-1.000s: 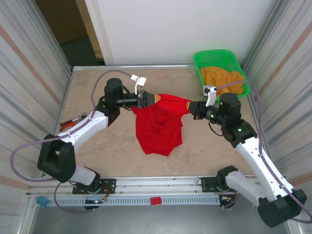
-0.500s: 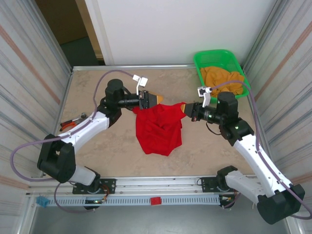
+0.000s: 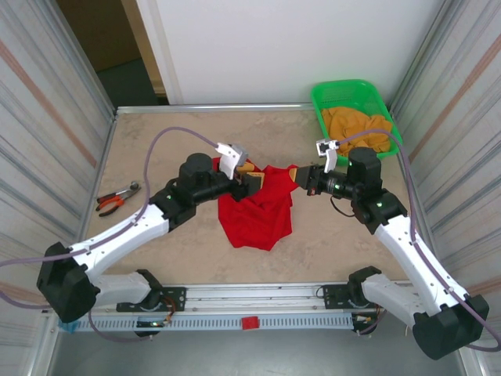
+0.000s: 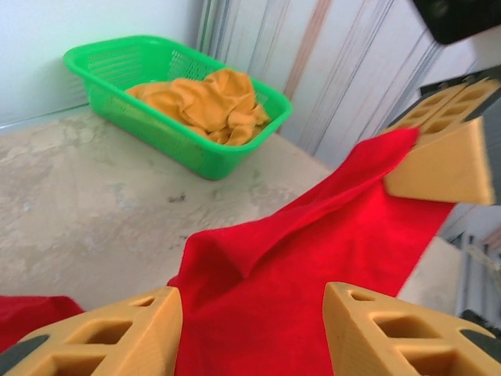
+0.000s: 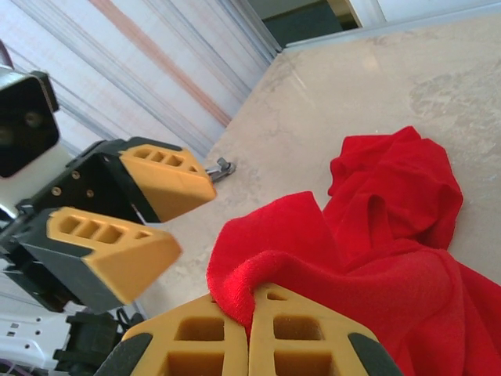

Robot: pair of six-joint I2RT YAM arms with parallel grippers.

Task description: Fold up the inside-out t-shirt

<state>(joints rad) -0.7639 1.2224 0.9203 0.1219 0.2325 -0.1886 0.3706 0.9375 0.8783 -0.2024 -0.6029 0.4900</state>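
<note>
Red t-shirt (image 3: 254, 211) lies bunched on the tabletop (image 3: 156, 145), right end effector (image 3: 297, 176) clenched on one edge, left end effector (image 3: 254, 182) released: a spreading step, likely needing a left-side grasp next.

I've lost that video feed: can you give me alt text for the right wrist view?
The right gripper is shut on a fold of the red t-shirt, the rest of which lies crumpled on the table. Facing it, the left gripper hangs open and empty.
</note>
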